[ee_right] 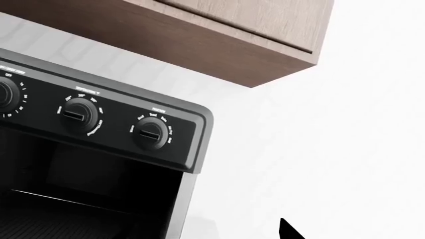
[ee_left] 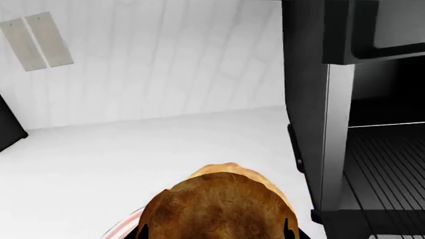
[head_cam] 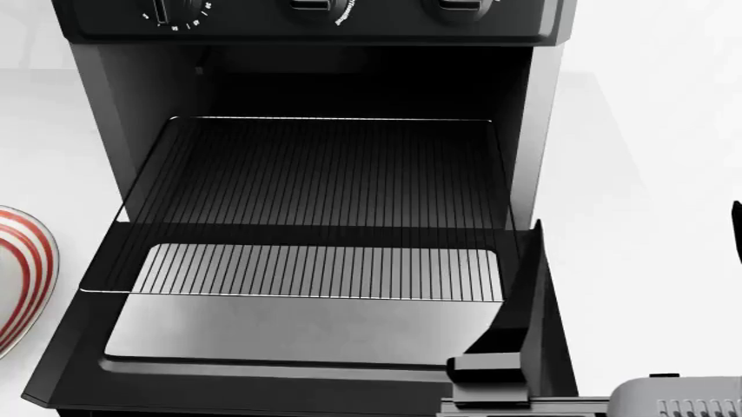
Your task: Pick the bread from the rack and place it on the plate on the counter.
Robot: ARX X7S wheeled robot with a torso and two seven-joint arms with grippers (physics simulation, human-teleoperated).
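The bread (ee_left: 222, 206), a golden-brown roll, fills the near part of the left wrist view. My left gripper (ee_left: 216, 233) is shut on it, with a dark fingertip (ee_left: 142, 232) showing at each side. The plate's red-striped rim (ee_left: 123, 225) shows just beneath the bread, and the plate (head_cam: 16, 271) also sits at the left edge of the head view on the white counter (ee_left: 99, 154). The wire rack (head_cam: 319, 208) lies bare, pulled out of the open oven. My right gripper (ee_right: 212, 235) stands open beside the oven's right front, with one dark finger (head_cam: 524, 304) over the door.
The black oven (head_cam: 313, 17) stands on the counter with its door (head_cam: 290, 334) folded down toward me. Its grey side wall (ee_left: 332, 124) is close beside the bread. A white tiled wall (ee_left: 166, 59) lies behind, and a wooden cabinet (ee_right: 252, 35) hangs above the oven.
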